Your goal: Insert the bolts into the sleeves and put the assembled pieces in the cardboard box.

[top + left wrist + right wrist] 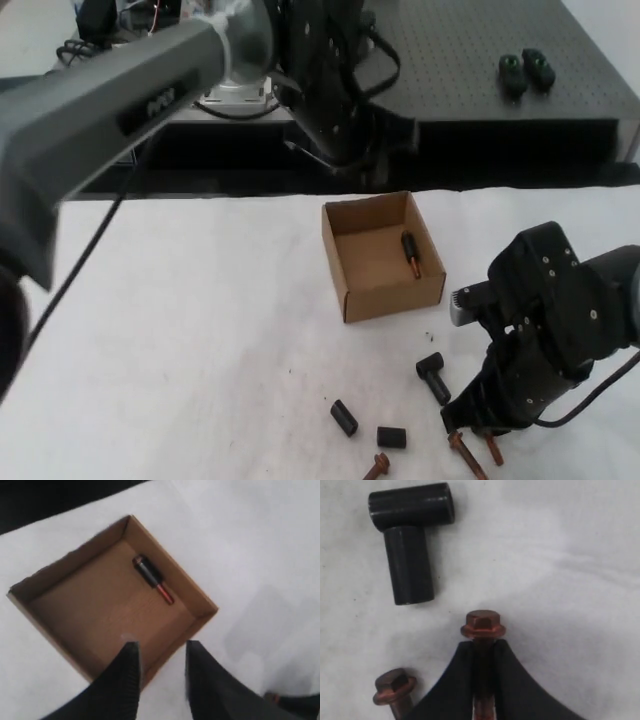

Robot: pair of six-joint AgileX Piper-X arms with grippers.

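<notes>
The cardboard box (345,262) stands open in the middle of the white bench, with one assembled bolt-and-sleeve piece (410,255) lying by its right wall. From above, the left wrist view looks into the box (45,615) at that piece (151,578); my left gripper (161,672) hangs over the box's edge, open and empty. My right gripper (483,647) is low over the cloth, shut on the shank of a copper bolt (483,626). Just beyond lie two black sleeves (410,565) touching in a T, and a second bolt (395,686) lies beside the fingers.
Near the front edge lie loose sleeves (344,417) (392,437), the T-shaped pair (435,377) and bolts (377,466) (465,448). A black perforated table (480,50) with two green-black items (525,70) stands behind the bench. The left half of the cloth is bare.
</notes>
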